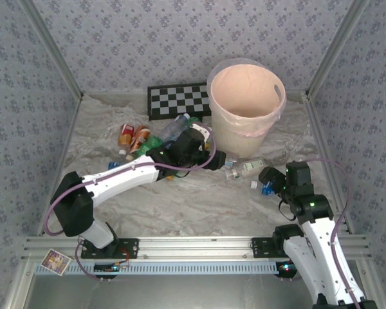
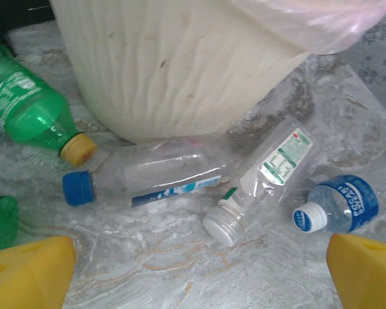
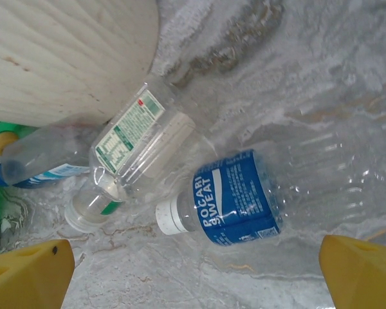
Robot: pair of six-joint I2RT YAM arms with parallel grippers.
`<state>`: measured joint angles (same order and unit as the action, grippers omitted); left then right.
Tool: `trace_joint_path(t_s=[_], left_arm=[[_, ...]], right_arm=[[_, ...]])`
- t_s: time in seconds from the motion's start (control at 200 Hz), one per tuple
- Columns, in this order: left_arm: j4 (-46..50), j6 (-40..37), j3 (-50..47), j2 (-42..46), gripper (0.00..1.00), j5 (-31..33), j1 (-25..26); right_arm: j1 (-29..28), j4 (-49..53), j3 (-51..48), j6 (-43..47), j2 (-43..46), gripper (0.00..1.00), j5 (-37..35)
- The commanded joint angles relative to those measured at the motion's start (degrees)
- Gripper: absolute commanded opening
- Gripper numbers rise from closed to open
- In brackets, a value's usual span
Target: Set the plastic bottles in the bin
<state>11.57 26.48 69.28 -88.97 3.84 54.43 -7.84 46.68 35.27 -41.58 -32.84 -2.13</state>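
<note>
The left fingers (image 2: 27, 275) and right fingers (image 3: 363, 270) both stand wide apart and empty over the same clear bottles (image 3: 238, 199), which lie beside the bin (image 1: 239, 132) near the middle of the counter (image 1: 199, 212). They may collide, or a bottle may roll away.

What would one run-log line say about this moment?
left gripper: open, facing blue-capped clear bottle | right gripper: open, facing Pocari Sweat bottle | bin: upright | held: nothing

1. Top external: high above the near edge, looking down over the whole table (image 1: 199, 206).
2. Left wrist: low, close — facing the bin (image 2: 180, 64) wall.
3. Right wrist: closer still — both wrist views share the Pocari Sweat bottle (image 3: 238, 196).
</note>
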Motion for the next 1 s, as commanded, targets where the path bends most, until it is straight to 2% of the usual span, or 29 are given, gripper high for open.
trace_joint_path(t_s=[0.0, 0.27, 0.48, 0.71, 0.995], left_arm=[[-1.74, -4.56, -0.04, 1.86, 1.00, -3.75, -0.11], [-10.64, -5.99, -9.82, 7.07, 1.00, -8.98, -1.83], [-18.64, -5.30, -16.02, 8.98, 1.00, -10.96, -1.96], [-22.24, -4.90, -20.84, 10.34, 1.00, -11.35, -2.03], [-24.08, -5.04, -24.05, 13.94, 1.00, -10.17, -1.79]], right_arm=[[0.28, 0.59, -2.32, -7.16, 0.67, 0.99, 0.93], [1.33, -0.79, -6.10, -15.94, 0.14, 1.00, -0.21], [6.33, -2.82, -7.07, -17.90, -1.45, 0.98, 0.25], [14.81, -9.60, -7.93, -18.34, -9.68, 0.97, 7.18], [15.87, -16.65, -9.32, -19.73, -17.56, 0.93, 6.34]])
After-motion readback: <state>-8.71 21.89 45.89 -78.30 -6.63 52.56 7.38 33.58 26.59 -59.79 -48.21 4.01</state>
